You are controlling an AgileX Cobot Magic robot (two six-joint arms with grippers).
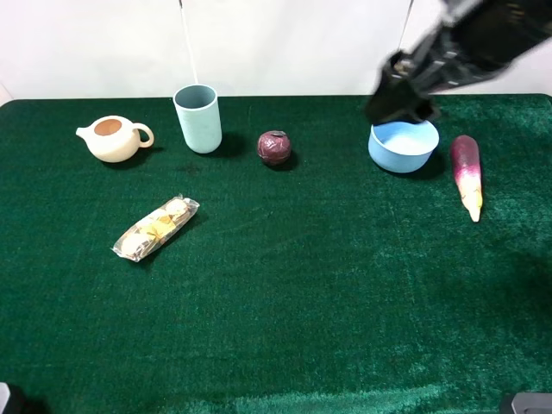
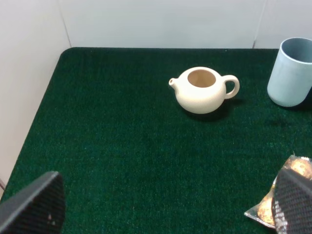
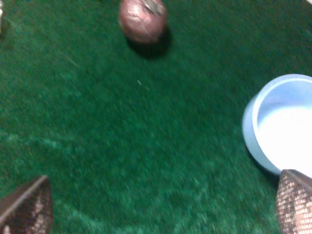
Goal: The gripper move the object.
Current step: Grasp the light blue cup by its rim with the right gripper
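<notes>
The tall pale blue-green cup [image 1: 197, 118] stands upright at the back of the green table, between a cream teapot and a dark red ball. It also shows in the left wrist view [image 2: 291, 72], far ahead of my left gripper [image 2: 163, 209], which is open and empty; its fingers [image 2: 34, 207] are low at the frame's corners. My right gripper [image 1: 398, 105] hovers over the back-left rim of the squat light-blue bowl [image 1: 403, 145], far right of the cup. In the right wrist view it [image 3: 161, 204] is open and empty beside the bowl [image 3: 282, 126].
A cream teapot [image 1: 114, 138] sits left of the cup. A dark red ball [image 1: 274, 147] lies right of it. A wrapped snack packet [image 1: 156, 228] lies in front of the cup. A purple-and-white vegetable [image 1: 467, 175] lies right of the bowl. A white wall stands behind.
</notes>
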